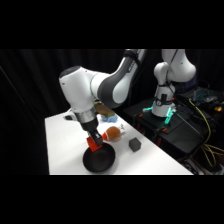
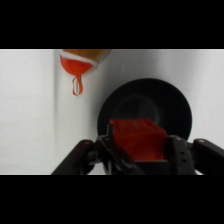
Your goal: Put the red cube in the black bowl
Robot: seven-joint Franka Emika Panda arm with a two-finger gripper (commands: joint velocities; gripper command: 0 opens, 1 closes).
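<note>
The red cube is held between the fingers of my gripper, which is shut on it. In the side view the gripper hangs just above the far rim of the black bowl, with the red cube showing at its tip. From the wrist the black bowl lies directly beyond the cube, round and with nothing in it.
A rounded orange-brown object lies just behind the bowl, also seen as the orange object at the wrist view's top. A dark grey cube sits to the right. A blue-and-white item lies further back. The table's front edge is close.
</note>
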